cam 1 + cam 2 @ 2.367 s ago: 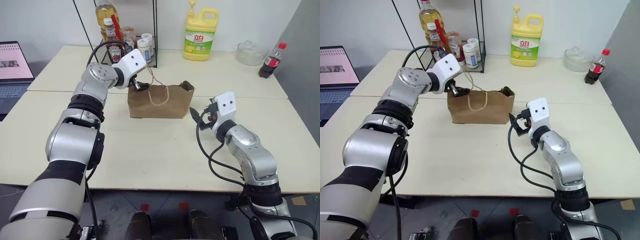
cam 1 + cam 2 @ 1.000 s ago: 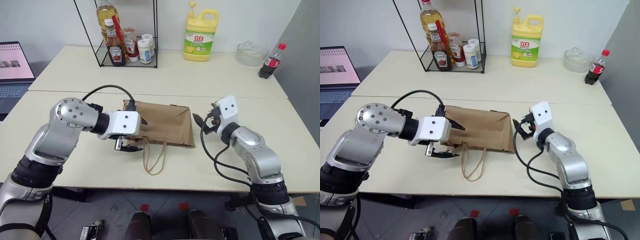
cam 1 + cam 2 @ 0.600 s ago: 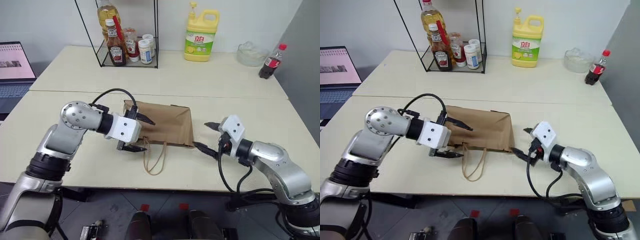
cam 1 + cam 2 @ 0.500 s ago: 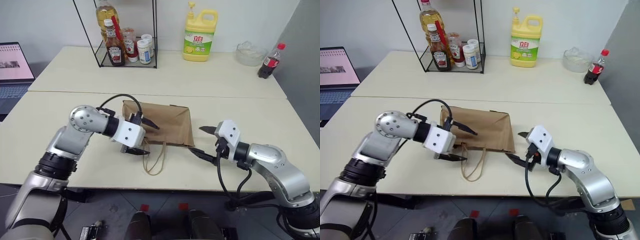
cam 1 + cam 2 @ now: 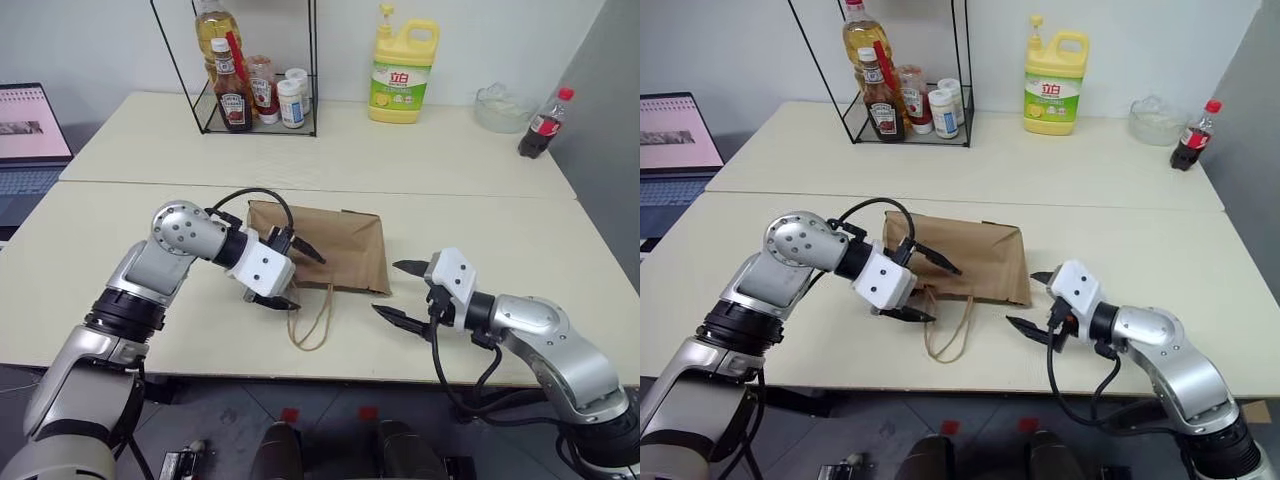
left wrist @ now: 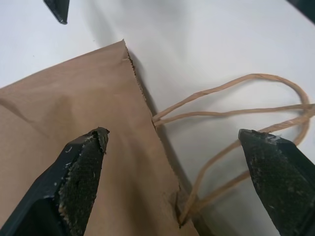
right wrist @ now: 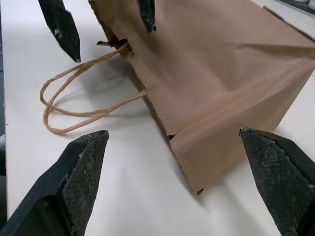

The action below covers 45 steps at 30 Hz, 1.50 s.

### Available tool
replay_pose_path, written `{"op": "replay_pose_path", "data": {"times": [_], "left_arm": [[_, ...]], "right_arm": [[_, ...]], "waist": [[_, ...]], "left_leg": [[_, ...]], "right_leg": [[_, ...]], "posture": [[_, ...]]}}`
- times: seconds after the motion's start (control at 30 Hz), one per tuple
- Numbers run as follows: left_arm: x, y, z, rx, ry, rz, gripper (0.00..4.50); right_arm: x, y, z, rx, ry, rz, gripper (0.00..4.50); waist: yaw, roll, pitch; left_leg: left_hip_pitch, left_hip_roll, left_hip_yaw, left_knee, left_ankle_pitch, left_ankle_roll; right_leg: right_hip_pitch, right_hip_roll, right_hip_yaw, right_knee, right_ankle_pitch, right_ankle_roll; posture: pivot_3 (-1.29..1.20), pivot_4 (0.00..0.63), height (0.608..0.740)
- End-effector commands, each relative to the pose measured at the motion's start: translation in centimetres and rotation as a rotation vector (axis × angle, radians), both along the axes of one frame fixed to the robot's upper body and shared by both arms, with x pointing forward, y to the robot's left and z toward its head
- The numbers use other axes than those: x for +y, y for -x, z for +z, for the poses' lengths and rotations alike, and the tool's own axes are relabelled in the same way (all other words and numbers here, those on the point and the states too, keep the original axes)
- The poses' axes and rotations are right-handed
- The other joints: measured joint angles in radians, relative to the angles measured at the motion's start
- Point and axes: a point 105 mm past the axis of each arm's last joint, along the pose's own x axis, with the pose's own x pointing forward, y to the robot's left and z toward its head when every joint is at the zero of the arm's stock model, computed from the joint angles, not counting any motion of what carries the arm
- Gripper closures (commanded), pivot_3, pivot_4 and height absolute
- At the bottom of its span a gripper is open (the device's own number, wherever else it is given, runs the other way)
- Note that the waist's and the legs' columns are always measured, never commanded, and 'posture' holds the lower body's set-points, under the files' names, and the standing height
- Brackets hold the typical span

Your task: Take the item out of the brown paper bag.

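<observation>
**Bag on its side, both grippers wide at the mouth**

Cream table (image 5: 330,150), two tops butted, pale wall behind.

1. Bag (image 5: 335,248): one, brown paper, lying flat at table centre, mouth toward the near edge at 6 o'clock. Two looped handles (image 5: 310,318) trail onto the tabletop.
2. Item: hidden; judged to be inside the bag, since no small orange bottle lies on the table.
3. Left gripper (image 5: 290,272): at the bag's 8 o'clock corner, fingers spread wide, one over the paper and one beside the mouth edge, holding nothing. The left wrist view puts the mouth's torn edge and the handles between its fingers.
4. Right gripper (image 5: 402,291): just off the bag's 4 o'clock corner, apart from it, fingers spread wide, empty. Its wrist view looks along the bag's side toward the mouth.

Step in hand, as judged: the bag is laid down and the mouth is being approached; nothing is out. The next move calls for one gripper to pin or lift the upper mouth edge while the other reaches in, or for the closed end to be raised so the item slides out. Thin paper may crumple or drag.

Surroundings, counted:
- Wire rack (image 5: 258,70), 11 o'clock, one; about five bottles and jars in it, some overlapping.
- Yellow jug (image 5: 402,68), 12 o'clock, one.
- Clear bowl (image 5: 498,105), 1 o'clock, one.
- Cola bottle (image 5: 543,122), 2 o'clock, one.
- Laptop (image 5: 28,135), 9 o'clock, one.
</observation>
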Motion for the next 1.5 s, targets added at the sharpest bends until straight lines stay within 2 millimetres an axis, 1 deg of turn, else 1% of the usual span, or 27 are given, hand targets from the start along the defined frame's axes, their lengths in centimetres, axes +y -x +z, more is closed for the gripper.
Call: {"op": "replay_pose_path", "data": {"times": [0.03,0.1,0.23,0.33,0.4,0.57,0.63,0.73,0.8,0.83,0.93,1.03,1.1,1.13,1.17,1.23,1.3,1.43,1.5], "left_arm": [[1.0,0.1,1.1,-0.035,-0.045,-0.012,0.00],[1.0,0.0,0.7,-0.044,-0.055,-0.020,0.00],[0.4,0.1,-0.7,-0.050,-0.070,-0.059,0.00],[-1.1,0.1,-1.2,-0.050,-0.022,-0.078,0.00],[-1.6,0.3,-1.9,-0.040,-0.019,-0.094,0.00],[-2.3,0.7,-2.3,-0.034,-0.016,-0.123,0.00],[-2.2,0.9,-2.5,-0.029,-0.026,-0.134,0.00],[-1.7,1.2,-2.9,-0.021,-0.043,-0.145,0.62],[-1.5,1.3,-3.0,-0.015,-0.043,-0.144,1.19],[-1.5,1.3,-3.1,-0.016,-0.043,-0.146,1.56],[-1.4,1.4,-3.1,-0.020,-0.045,-0.151,2.41],[-1.5,1.2,-2.9,-0.028,-0.031,-0.143,3.36],[-1.9,0.8,-2.6,-0.045,0.014,-0.124,4.00],[-2.1,0.5,-2.3,-0.017,0.051,-0.085,4.31],[-2.3,0.3,-2.0,0.014,0.089,-0.045,4.47],[-2.6,-0.7,-0.7,0.107,0.187,0.078,4.47],[-2.3,-1.4,0.0,0.168,0.246,0.167,4.47],[-1.9,-1.9,1.2,0.316,0.342,0.294,4.47],[-1.9,-2.2,1.6,0.375,0.388,0.351,4.47]], "right_arm": [[0.1,0.2,0.7,-0.053,-0.005,0.015,0.02],[0.1,0.2,0.6,-0.052,-0.005,0.015,0.02],[0.2,0.3,0.4,-0.048,-0.001,0.025,0.02],[0.2,0.4,0.4,-0.049,0.005,0.030,0.02],[0.1,0.2,0.4,-0.058,0.020,0.023,0.02],[0.0,-0.2,0.5,-0.078,0.045,0.018,0.02],[0.0,-0.3,0.6,-0.080,0.046,0.019,0.02],[0.0,-0.2,0.6,-0.080,0.049,0.023,0.00],[0.0,-0.3,0.6,-0.079,0.049,0.027,0.00],[0.0,-0.3,0.6,-0.079,0.049,0.029,0.00],[0.2,-0.2,0.6,-0.079,0.046,0.042,0.00],[0.4,-0.2,0.6,-0.079,0.044,0.054,0.00],[0.4,-0.1,0.3,-0.084,0.071,0.070,0.00],[0.4,0.0,0.0,-0.092,0.103,0.089,0.00],[0.4,0.1,-0.3,-0.101,0.132,0.107,0.00],[0.2,0.5,-0.8,-0.113,0.178,0.147,0.00],[0.1,0.8,-1.1,-0.121,0.201,0.176,0.00],[0.3,1.3,-1.9,-0.143,0.243,0.250,0.00],[0.9,1.7,-2.0,-0.184,0.256,0.296,0.00]], "waist": [[0.000,0.000,0.000],[0.000,0.000,0.000],[0.000,0.000,0.000],[0.002,0.000,0.000],[0.001,0.000,0.000],[0.000,0.000,0.000],[0.000,0.000,0.000],[0.000,0.000,0.000],[0.000,0.000,0.000],[0.000,0.000,0.000],[0.000,0.000,0.000],[0.000,0.000,0.000],[0.000,0.000,0.000],[0.000,0.000,0.000],[0.001,0.000,0.000],[0.001,0.000,0.000],[0.000,0.000,0.000],[-0.001,0.000,0.000],[-0.001,0.000,0.000]], "left_leg": [[0.000,0.000,0.000,0.000,0.000,0.000],[0.000,0.000,0.000,0.000,0.000,0.000],[0.000,0.000,0.000,0.000,0.000,0.000],[0.000,0.000,0.000,0.000,0.000,0.000],[0.000,0.000,0.000,0.001,0.000,0.000],[0.001,0.000,-0.001,0.000,0.000,0.000],[0.001,0.000,-0.001,0.000,0.000,0.000],[0.001,0.000,0.000,0.000,0.000,0.000],[0.001,0.000,-0.001,0.000,0.000,0.000],[0.001,0.000,-0.001,0.000,0.000,0.000],[0.001,0.000,-0.001,0.001,0.000,0.000],[0.001,0.000,-0.001,0.001,0.000,0.000],[0.001,0.000,-0.001,0.001,0.000,0.000],[0.001,0.000,-0.001,0.001,0.000,0.000],[0.001,0.000,0.000,0.001,0.000,0.000],[0.001,0.000,-0.001,0.001,0.000,0.000],[0.001,0.000,-0.001,0.001,0.000,0.000],[0.002,0.000,-0.001,0.001,0.000,0.000],[0.002,0.000,-0.001,0.001,0.000,0.000]], "right_leg": [[0.000,0.000,0.000,0.000,0.000,0.000],[0.000,0.000,0.000,0.000,0.000,0.000],[0.000,0.000,0.000,0.000,0.000,0.000],[0.001,0.000,0.000,0.000,0.000,0.000],[0.001,0.000,0.000,0.000,0.000,0.000],[0.001,0.000,0.000,0.000,0.000,0.000],[0.001,0.000,0.000,0.000,0.000,0.000],[0.001,0.000,0.000,0.000,0.000,0.000],[0.001,0.000,0.000,0.000,0.000,0.000],[0.001,0.000,0.000,0.000,0.000,0.000],[0.001,0.000,0.000,0.000,0.000,0.000],[0.001,0.000,0.000,0.000,0.000,0.000],[0.001,0.000,0.000,0.000,0.000,0.000],[0.001,0.000,0.000,0.000,0.000,0.000],[0.001,0.000,0.000,0.000,0.000,0.000],[0.002,0.000,0.000,0.000,0.000,0.000],[0.002,0.000,0.000,0.000,0.000,0.000],[0.002,0.001,0.000,0.000,0.000,0.000],[0.002,0.001,0.000,0.001,0.000,0.000]], "posture": [[0.00,0.150,0.740],[0.00,0.150,0.740],[0.00,0.150,0.740],[0.00,0.150,0.740],[0.00,0.150,0.740],[0.00,0.150,0.740],[0.00,0.150,0.740],[0.00,0.150,0.740],[0.00,0.150,0.740],[0.00,0.150,0.740],[0.00,0.150,0.740],[0.00,0.150,0.740],[0.00,0.150,0.740],[0.00,0.150,0.740],[0.00,0.150,0.740],[0.00,0.150,0.740],[0.00,0.150,0.740],[0.00,0.150,0.740],[0.00,0.150,0.740]]}}
